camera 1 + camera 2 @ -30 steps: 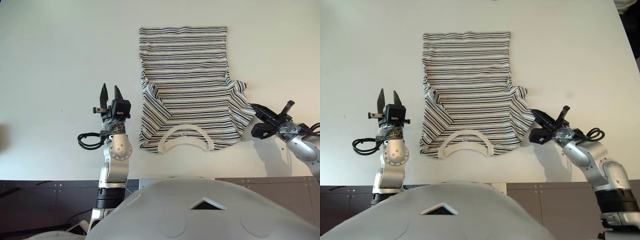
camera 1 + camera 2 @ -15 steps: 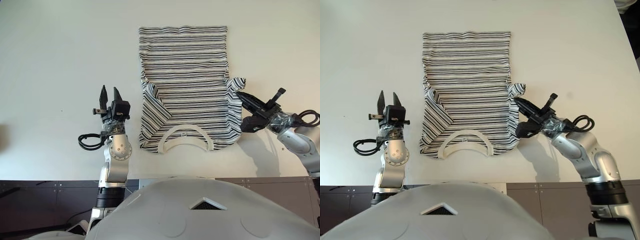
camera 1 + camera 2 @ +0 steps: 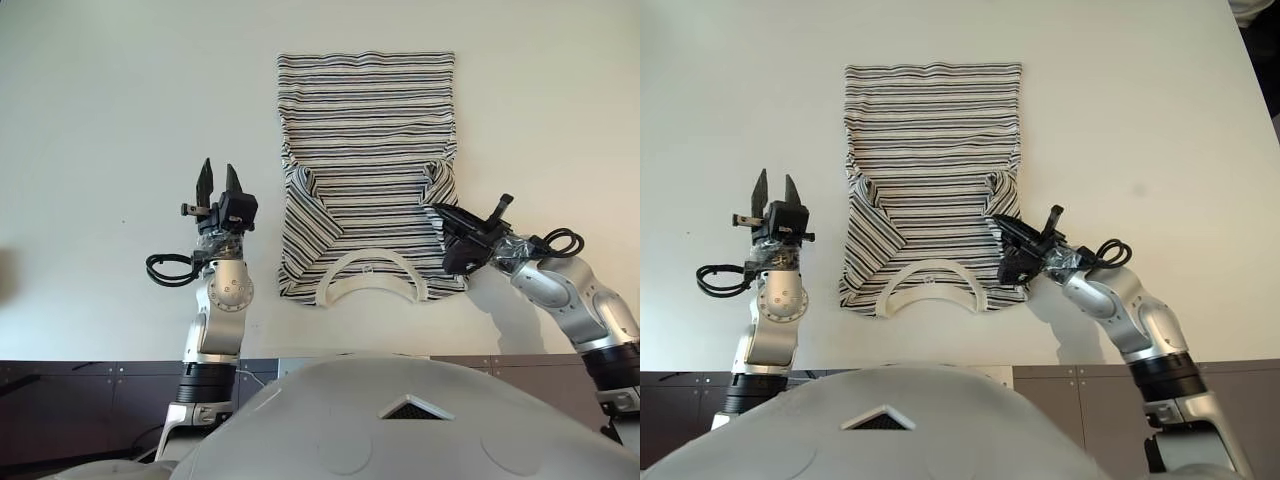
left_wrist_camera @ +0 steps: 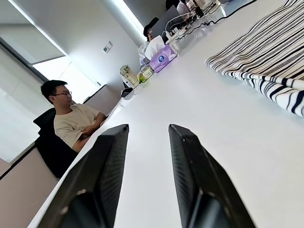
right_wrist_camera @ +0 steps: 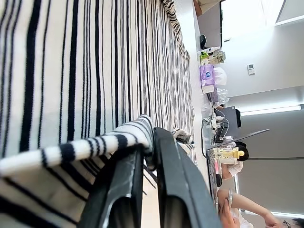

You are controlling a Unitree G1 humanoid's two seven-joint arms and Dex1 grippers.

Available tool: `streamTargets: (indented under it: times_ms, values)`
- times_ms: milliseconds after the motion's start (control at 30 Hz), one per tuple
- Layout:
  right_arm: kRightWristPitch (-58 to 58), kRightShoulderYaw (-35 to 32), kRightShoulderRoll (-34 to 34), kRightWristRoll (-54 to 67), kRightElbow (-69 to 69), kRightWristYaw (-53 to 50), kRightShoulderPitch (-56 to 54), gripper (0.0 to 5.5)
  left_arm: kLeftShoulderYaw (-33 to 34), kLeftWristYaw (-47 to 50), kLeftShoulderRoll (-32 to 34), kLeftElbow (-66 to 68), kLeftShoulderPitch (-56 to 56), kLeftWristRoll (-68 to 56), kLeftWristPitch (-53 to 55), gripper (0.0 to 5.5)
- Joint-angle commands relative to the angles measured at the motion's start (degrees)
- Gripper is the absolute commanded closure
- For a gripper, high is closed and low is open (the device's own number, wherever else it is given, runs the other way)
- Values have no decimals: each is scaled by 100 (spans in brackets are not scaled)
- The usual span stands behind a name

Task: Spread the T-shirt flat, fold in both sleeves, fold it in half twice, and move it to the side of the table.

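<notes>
**Striped T-shirt (image 3: 365,150) mid-table, right sleeve (image 3: 437,180) pinched**

Spread flat on the white table (image 3: 120,120), hem far, collar near, left sleeve (image 3: 305,190) folded inward. Gripped by the right gripper (image 3: 445,215), fingers closed on the right sleeve's edge over the shirt's body. To the shirt's left, apart from it: left gripper (image 3: 219,168), fingers parted, holding nothing. At the table's far end, a purple tissue box (image 4: 161,58), bottles and cables.

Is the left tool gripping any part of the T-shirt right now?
No, the left tool stands open over the bare table, apart from the T-shirt, with nothing held in it.
</notes>
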Motion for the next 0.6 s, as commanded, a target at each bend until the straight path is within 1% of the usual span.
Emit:
streamTargets:
  times_ms: [33, 100, 167, 200, 267, 300, 333, 400, 433, 500, 600]
  values:
    - [-118, 39, 1, 338, 70, 130, -189, 448, 69, -309, 512, 74, -31, 10, -321, 393]
    - [-232, -87, -115, 698, -32, 232, -164, 408, 196, -474, 913, 100, -73, 38, -490, 393]
    - [-369, -291, -324, 1096, -141, 366, -143, 368, 296, -826, 1437, 196, -197, -39, -761, 393]
    - [-468, -423, -480, 1282, -136, 434, -130, 354, 239, -1114, 1778, 302, -251, -26, -953, 393]
    - [-768, -657, -950, 1501, 110, 590, -35, 318, -67, -1896, 2596, 405, -64, -94, -1744, 393]
    - [-936, -648, -1250, 1556, 294, 798, 46, 304, -239, -2261, 3014, 463, 95, -146, -2230, 393]
    - [-1139, -615, -1526, 1580, 477, 970, 129, 304, -374, -2596, 3375, 517, 242, -239, -2637, 393]
    - [-1435, -542, -1981, 1725, 724, 1346, 281, 298, -568, -3278, 3976, 658, 436, -582, -3194, 365]
    - [-1526, -516, -2108, 1822, 794, 1499, 318, 298, -662, -3589, 4193, 735, 420, -718, -3392, 347]
    - [-1604, -442, -2190, 1962, 867, 1723, 314, 298, -849, -4020, 4418, 878, 277, -827, -3631, 315]
    - [-1721, -283, -2170, 2053, 676, 1962, 404, 298, -1191, -4352, 4289, 1002, 5, -854, -3837, 278]
